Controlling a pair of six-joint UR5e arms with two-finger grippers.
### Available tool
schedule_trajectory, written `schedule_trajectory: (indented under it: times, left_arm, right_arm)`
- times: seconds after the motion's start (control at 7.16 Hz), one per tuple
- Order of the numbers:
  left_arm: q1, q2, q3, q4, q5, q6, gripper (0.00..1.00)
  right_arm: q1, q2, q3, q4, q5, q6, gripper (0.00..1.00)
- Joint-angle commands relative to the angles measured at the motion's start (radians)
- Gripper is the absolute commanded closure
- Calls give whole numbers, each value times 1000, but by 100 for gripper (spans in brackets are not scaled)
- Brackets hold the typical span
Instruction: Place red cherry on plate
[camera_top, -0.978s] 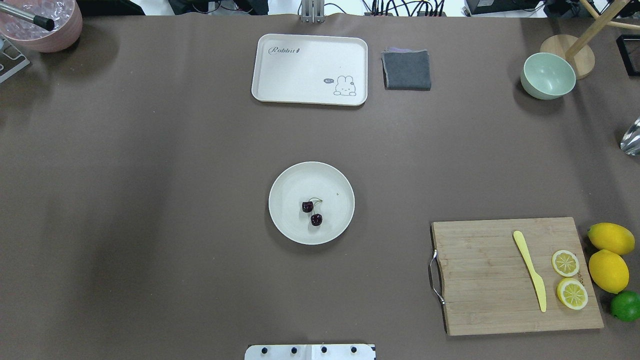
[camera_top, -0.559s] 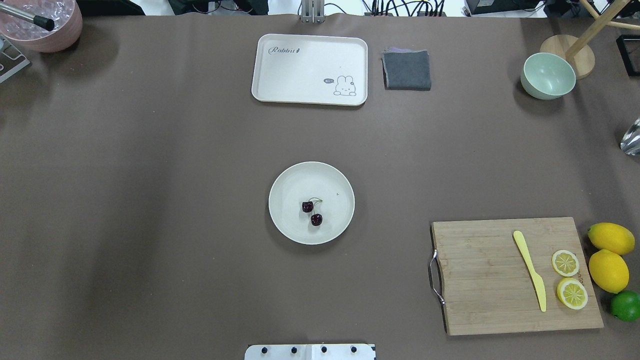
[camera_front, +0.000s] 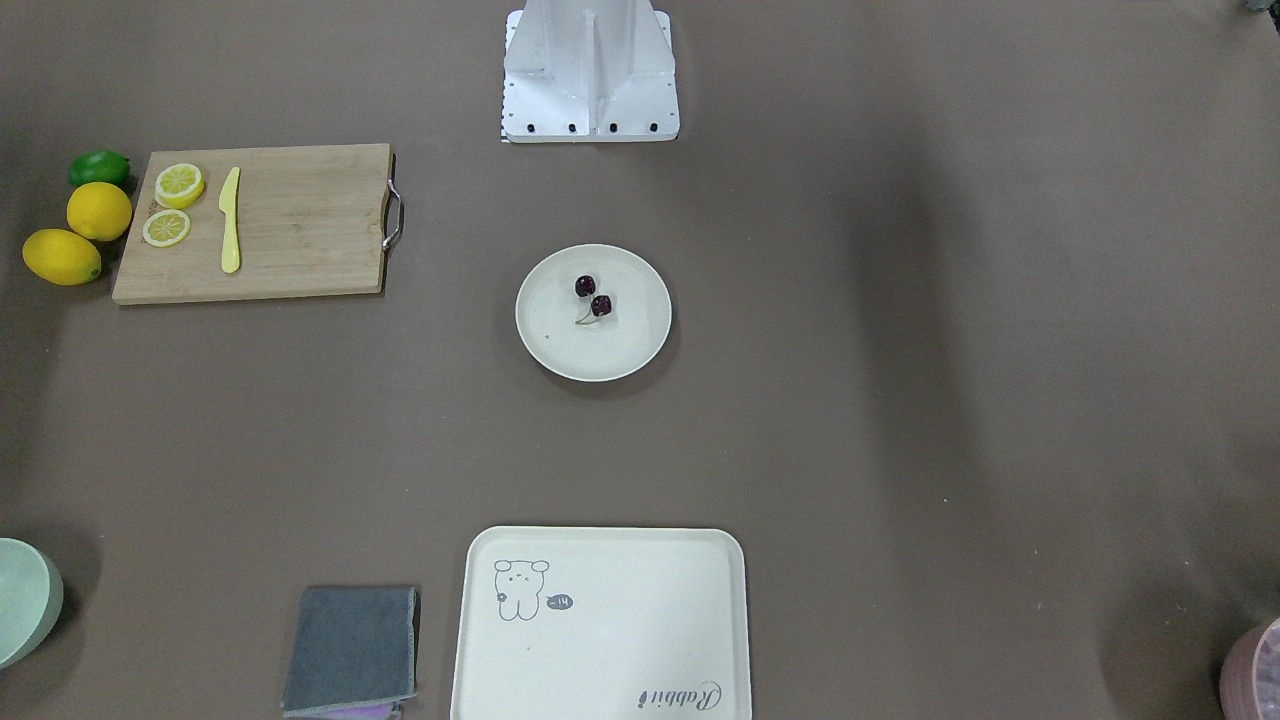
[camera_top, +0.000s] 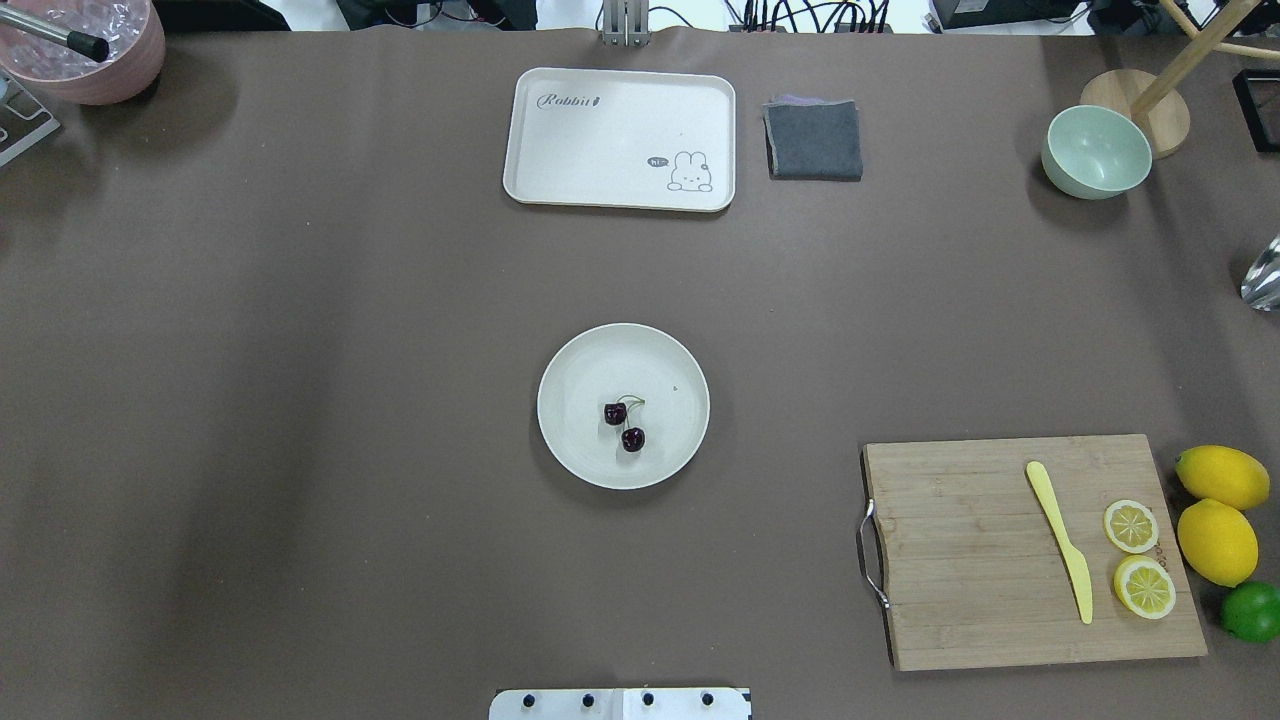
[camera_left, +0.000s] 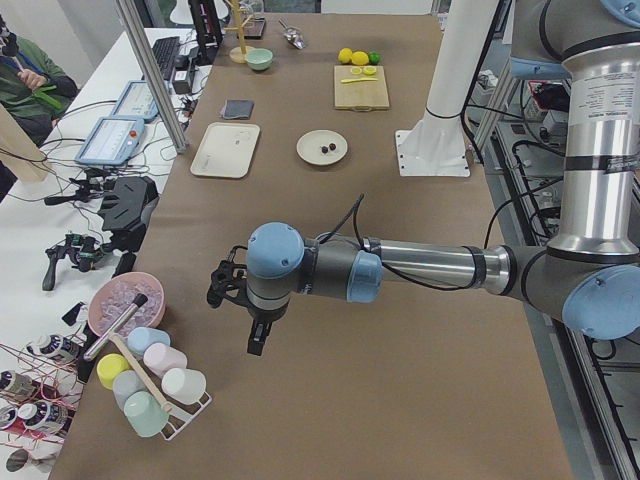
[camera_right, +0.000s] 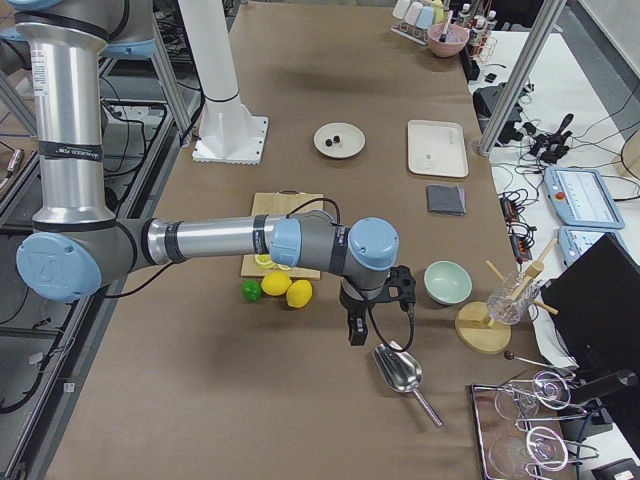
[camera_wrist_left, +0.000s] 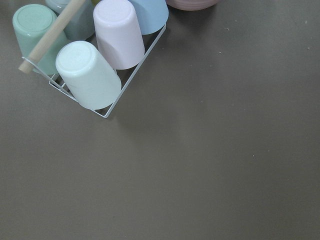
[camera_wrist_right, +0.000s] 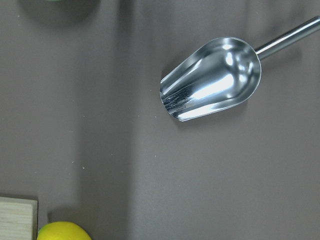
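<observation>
The red cherry (camera_top: 624, 425), a pair of dark glossy fruits on thin green stems, lies inside the round cream plate (camera_top: 672, 425) at the table's middle, slightly toward the robot's side. It also shows as red cherry (camera_front: 593, 296) on the plate (camera_front: 600, 352) in the front-facing view. Neither arm is over the plate. My left gripper (camera_left: 254, 337) hangs far off at the left end near the cup rack; my right gripper (camera_right: 355, 330) hangs at the right end near the scoop. I cannot tell whether either is open or shut.
A cream tray (camera_top: 620, 138), grey cloth (camera_top: 813, 139) and mint bowl (camera_top: 1096, 150) sit along the far edge. A cutting board (camera_top: 980, 570) with yellow knife, lemon slices, lemons and a lime is front right. Cups on a rack (camera_wrist_left: 90, 75) and a metal scoop (camera_wrist_right: 212, 80) lie under the wrists.
</observation>
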Motion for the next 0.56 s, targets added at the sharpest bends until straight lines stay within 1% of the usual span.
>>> schedule_trajectory:
  times: [0.0,0.42]
  left_arm:
    - [2,10,4,-3,2,-3,2]
    - [2,14,1,-6,0,-3,2]
  right_arm:
    - [1,-1,-1,-1,8,3,0]
    - [3,-8,2,-3,11,3,0]
